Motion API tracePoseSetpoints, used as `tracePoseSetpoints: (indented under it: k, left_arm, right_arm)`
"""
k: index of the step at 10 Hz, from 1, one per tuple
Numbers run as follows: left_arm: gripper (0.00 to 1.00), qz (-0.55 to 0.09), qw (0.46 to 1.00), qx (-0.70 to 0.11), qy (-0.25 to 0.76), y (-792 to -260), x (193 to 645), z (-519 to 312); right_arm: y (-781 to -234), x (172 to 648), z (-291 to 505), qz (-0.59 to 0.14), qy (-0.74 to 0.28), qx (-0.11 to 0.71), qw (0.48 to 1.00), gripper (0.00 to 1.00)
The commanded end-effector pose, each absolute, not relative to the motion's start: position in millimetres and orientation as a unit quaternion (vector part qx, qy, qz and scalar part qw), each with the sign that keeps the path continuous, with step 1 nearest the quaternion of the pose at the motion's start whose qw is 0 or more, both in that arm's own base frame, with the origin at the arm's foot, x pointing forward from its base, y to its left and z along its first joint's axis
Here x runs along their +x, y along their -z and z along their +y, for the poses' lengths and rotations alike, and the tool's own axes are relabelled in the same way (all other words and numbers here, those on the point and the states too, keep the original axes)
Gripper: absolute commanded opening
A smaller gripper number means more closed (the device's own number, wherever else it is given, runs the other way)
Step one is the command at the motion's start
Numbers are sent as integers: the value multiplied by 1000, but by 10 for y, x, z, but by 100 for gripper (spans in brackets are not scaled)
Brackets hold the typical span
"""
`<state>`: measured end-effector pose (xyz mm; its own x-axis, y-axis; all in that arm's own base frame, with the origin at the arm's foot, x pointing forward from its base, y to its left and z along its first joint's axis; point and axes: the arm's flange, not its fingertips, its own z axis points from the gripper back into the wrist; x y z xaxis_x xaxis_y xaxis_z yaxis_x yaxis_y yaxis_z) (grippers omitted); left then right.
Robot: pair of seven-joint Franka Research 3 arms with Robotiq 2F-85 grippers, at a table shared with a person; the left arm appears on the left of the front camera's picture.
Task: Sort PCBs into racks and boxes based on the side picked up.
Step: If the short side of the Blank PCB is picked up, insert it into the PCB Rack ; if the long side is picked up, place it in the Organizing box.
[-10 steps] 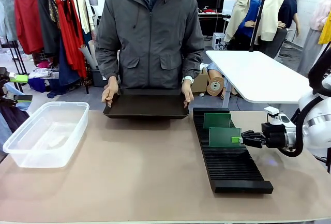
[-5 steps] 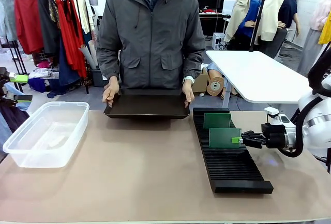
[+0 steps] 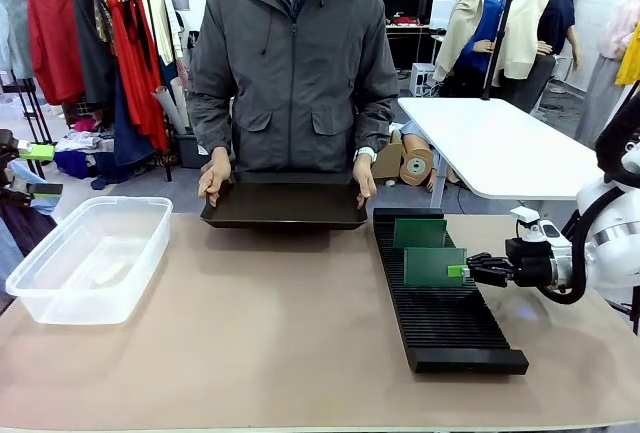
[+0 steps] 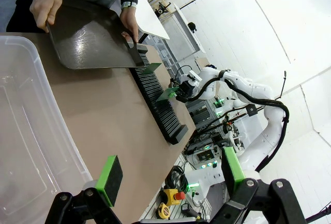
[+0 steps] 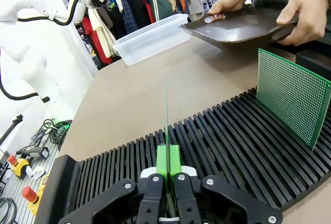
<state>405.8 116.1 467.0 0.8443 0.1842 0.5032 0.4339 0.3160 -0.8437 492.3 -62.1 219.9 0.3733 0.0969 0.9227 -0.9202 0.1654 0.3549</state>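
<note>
On the tan table (image 3: 250, 343) we count two PCBs, one rack, one box and one dark tray. The right gripper (image 3: 467, 269) is clamped on the edge of the nearer PCB (image 3: 434, 265), upright over the black rack (image 3: 440, 303); whether it sits in a slot, we can't quite tell. The second PCB (image 3: 419, 233) stands in the far slots. The clear box (image 3: 90, 258) lies at the left. The left gripper (image 4: 170, 175) gapes, holding nothing. A person's two hands (image 3: 213, 178) hold the tray (image 3: 285, 205)
</note>
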Motion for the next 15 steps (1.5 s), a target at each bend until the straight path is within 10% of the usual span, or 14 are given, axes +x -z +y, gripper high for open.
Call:
tracePoseSetpoints:
  k: [1,15]
  left_arm:
    - [100,-266,764,-582,84,-4685,4037,1161]
    - [100,-266,764,-582,84,-4685,4037,1161]
  right_arm:
    - [-2219,4923,-615,-403,-391,516,647,0]
    - [-2088,5155,-708,-391,-410,536,625,0]
